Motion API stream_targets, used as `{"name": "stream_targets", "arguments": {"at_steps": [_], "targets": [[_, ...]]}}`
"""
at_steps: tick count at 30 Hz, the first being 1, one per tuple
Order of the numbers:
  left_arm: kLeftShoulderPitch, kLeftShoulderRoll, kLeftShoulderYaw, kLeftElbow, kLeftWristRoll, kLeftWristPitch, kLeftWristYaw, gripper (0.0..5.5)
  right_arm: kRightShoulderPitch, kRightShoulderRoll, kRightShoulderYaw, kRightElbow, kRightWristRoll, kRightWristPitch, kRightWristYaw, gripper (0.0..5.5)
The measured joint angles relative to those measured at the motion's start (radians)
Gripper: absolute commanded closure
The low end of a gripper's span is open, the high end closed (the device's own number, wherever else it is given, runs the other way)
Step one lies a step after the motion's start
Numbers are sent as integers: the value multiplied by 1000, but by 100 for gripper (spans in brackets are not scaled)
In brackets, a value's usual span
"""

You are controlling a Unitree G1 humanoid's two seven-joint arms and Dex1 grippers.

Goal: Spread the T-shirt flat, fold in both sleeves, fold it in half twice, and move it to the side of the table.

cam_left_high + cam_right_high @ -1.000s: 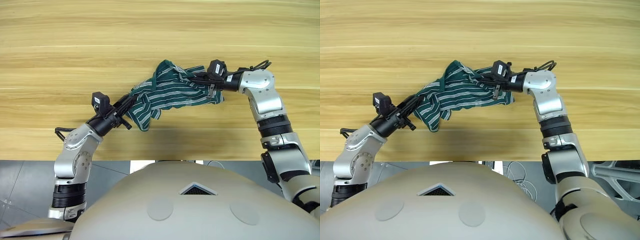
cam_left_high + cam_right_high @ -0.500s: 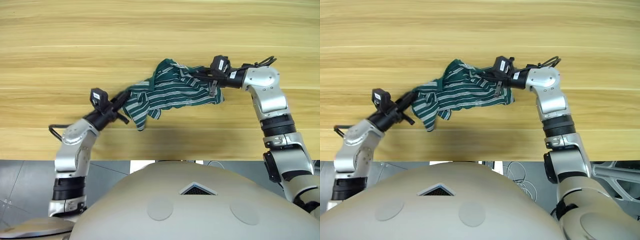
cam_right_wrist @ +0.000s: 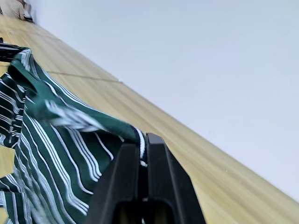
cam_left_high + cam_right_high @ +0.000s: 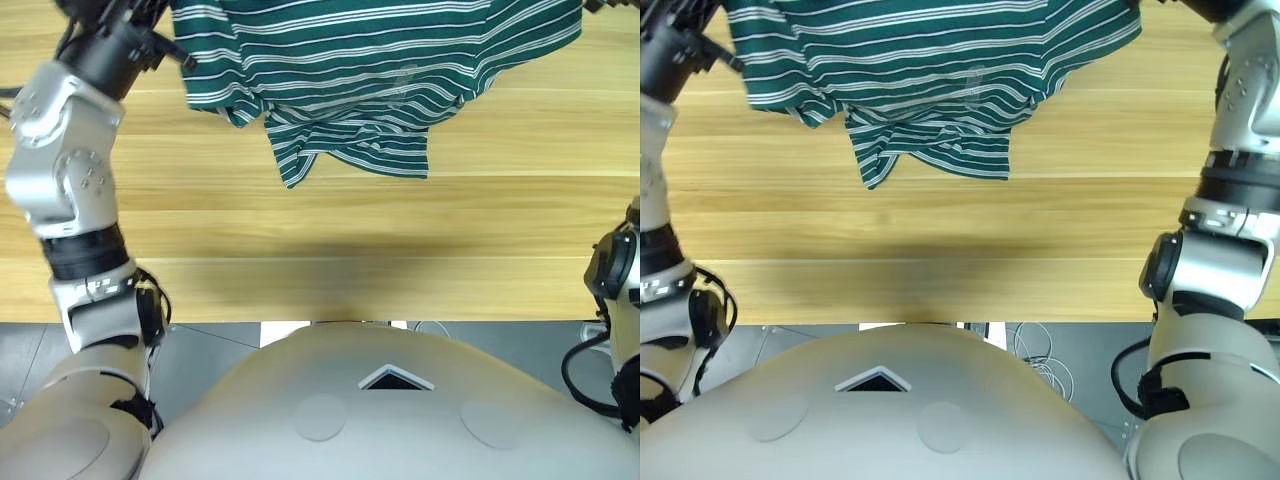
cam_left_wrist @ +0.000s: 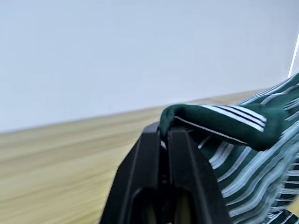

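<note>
The green T-shirt with white stripes (image 4: pixel 370 70) hangs in the air over the wooden table (image 4: pixel 300 240), stretched wide between my two arms. Its lower folds dangle bunched in the middle (image 4: pixel 940 150). My left gripper (image 5: pixel 164 135) is shut on one green edge of the T-shirt (image 5: pixel 224 121), high at the far left (image 4: pixel 160 12). My right gripper (image 3: pixel 142 151) is shut on the opposite edge (image 3: pixel 70 116), high at the far right. Part of the shirt runs off the top of both eye views.
Bare wood planks lie under and around the hanging shirt, with my shadow near the table's front edge (image 4: pixel 330 320). Grey floor and some cables (image 4: pixel 1040 350) show below that edge. A pale wall stands behind the table (image 5: pixel 140 56).
Both arms have risen and swung wide apart, lifting the T-shirt off the table. It was a bunched heap between the grippers; now it hangs spread out between them.
</note>
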Motion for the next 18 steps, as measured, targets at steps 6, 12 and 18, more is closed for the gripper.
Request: {"name": "stream_targets", "arguments": {"at_steps": [6, 12, 18], "targets": [[-488, -38, -66, 641, 142, -150, -4, 548, -357, 137, 111, 518, -168, -90, -121, 550], [-932, -25, -58, 1182, 299, -366, 127, 548, -765, 200, 89, 912, -270, -142, -401, 550], [-1049, 24, -15, 1279, 366, -436, 142, 548, -865, 181, 30, 973, -313, -175, -462, 550]]}}
